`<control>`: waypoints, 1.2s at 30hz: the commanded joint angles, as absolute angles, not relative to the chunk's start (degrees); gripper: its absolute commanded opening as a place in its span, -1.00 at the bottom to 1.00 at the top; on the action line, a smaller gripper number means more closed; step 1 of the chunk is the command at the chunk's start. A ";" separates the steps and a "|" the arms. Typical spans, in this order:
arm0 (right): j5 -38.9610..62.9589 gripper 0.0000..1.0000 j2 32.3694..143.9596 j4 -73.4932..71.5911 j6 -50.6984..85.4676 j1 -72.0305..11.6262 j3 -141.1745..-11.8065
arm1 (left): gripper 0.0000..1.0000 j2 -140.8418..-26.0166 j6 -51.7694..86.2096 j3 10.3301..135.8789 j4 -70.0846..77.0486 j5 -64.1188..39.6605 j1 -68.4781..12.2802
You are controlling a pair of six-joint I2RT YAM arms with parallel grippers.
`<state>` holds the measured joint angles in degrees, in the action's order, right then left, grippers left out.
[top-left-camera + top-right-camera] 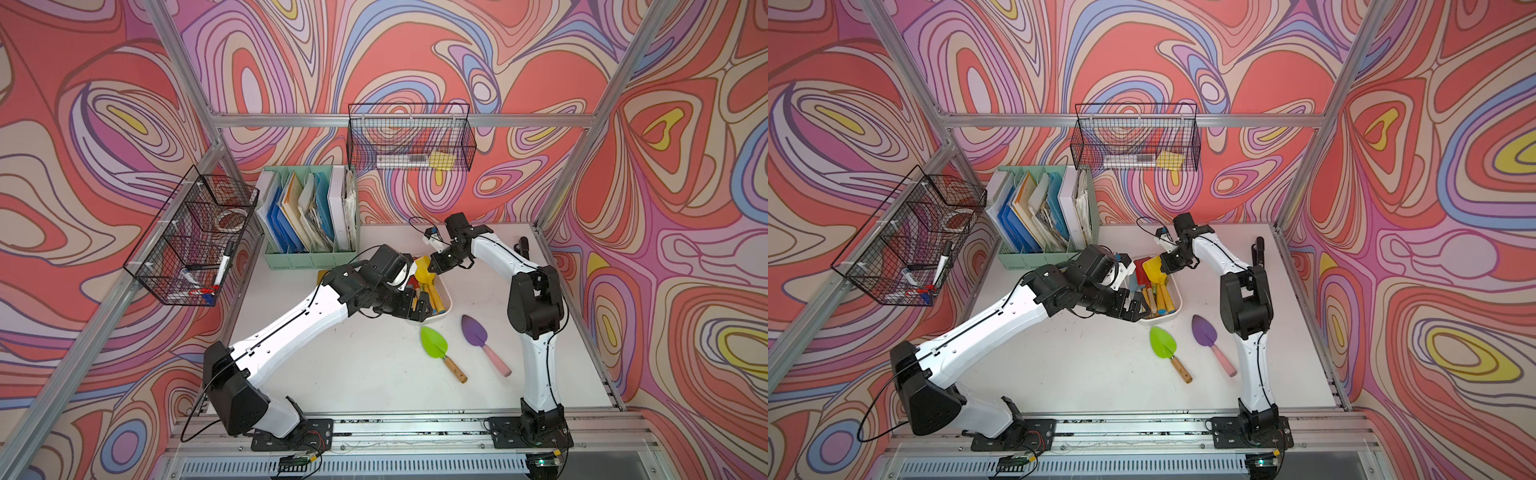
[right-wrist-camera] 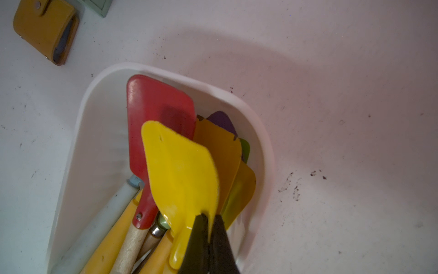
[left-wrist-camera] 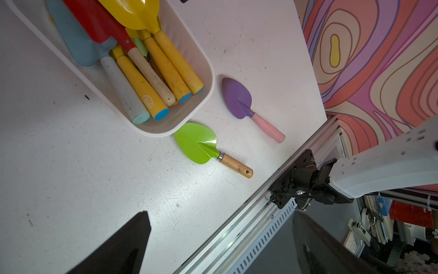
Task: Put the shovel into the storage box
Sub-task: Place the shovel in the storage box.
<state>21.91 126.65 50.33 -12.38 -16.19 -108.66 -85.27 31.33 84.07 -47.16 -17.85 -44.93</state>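
The white storage box (image 1: 447, 308) (image 2: 78, 132) stands mid-table with several shovels lying in it. My right gripper (image 2: 211, 215) is shut on the edge of a yellow shovel's blade (image 2: 180, 170). In both top views that shovel (image 1: 424, 270) (image 1: 1152, 268) sits over the box's far end, on top of the others. My left gripper (image 3: 220, 213) is open and holds nothing. It hovers by the box's near left corner (image 1: 417, 307). A green shovel (image 1: 434, 340) (image 3: 196, 142) and a purple shovel (image 1: 476, 330) (image 3: 237, 99) lie on the table just in front of the box.
A mint-green file organizer (image 1: 309, 216) stands at the back left. Black wire baskets hang on the left frame (image 1: 195, 237) and the back wall (image 1: 409, 137). A mustard pouch (image 2: 45, 28) lies near the organizer. A dark object (image 1: 523, 245) stands at the back right edge.
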 commanded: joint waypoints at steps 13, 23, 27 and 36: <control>19.79 -0.84 129.64 49.22 -10.02 -16.17 -109.65 | 0.99 -86.34 31.14 84.55 -47.55 -18.76 -44.72; 18.81 -0.70 129.07 49.76 -9.27 -16.10 -109.68 | 0.98 -86.39 31.13 84.90 -47.55 -19.33 -44.74; 18.39 -0.63 128.42 50.01 -8.97 -16.11 -109.76 | 0.98 -86.31 31.15 84.86 -47.57 -19.68 -44.73; 16.40 -0.44 125.71 51.09 -7.83 -16.12 -109.79 | 0.98 -85.84 31.12 84.81 -47.55 -19.95 -44.74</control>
<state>19.94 127.98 49.91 -8.40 -16.73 -108.95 -86.00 31.44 84.09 -47.16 -19.40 -44.93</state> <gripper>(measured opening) 0.274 0.992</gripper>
